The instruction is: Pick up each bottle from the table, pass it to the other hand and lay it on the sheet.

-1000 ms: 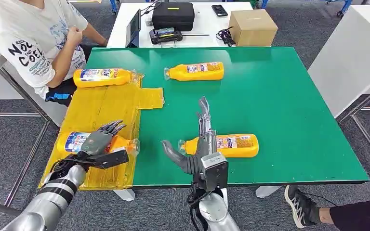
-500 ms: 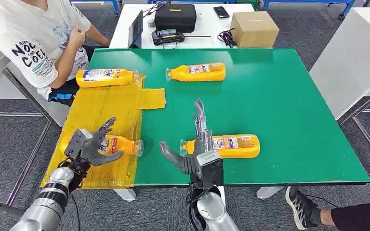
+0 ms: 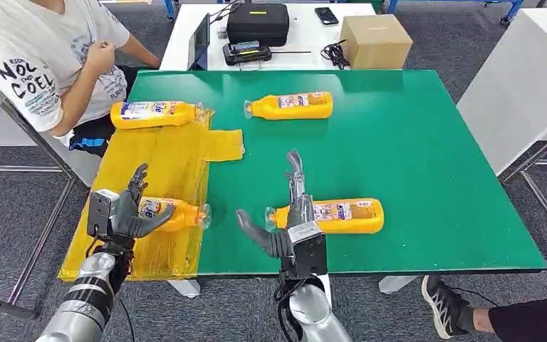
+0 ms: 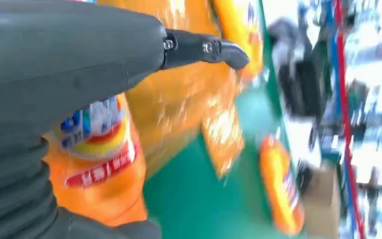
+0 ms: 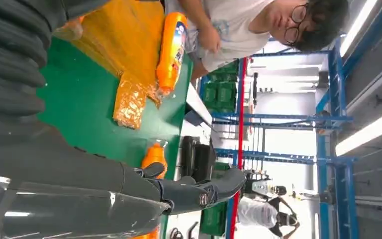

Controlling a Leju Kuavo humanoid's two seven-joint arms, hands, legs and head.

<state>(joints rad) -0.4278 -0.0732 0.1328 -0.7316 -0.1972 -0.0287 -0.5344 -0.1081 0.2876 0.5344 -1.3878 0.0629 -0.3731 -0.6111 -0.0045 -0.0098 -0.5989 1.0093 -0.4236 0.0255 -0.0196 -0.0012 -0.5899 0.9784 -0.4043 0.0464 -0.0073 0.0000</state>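
Note:
Several orange bottles lie on their sides. One bottle rests on the near part of the yellow sheet, and my left hand stands at its base end with fingers spread, gripping nothing. The left wrist view has that bottle close below my left hand. Another bottle lies on the green table; my right hand is open at its cap end, fingers stretched out flat. A third bottle lies at the sheet's far edge and a fourth bottle on the green surface.
A person sits at the table's far left corner, beside the sheet. Behind the green table stands a white table with a black case and a cardboard box. A shoe shows on the floor at the near right.
My left hand has lifted off the near bottle on the sheet, turned upright and drawn back toward the sheet's near left edge. The bottle stays lying there. My right hand has barely moved.

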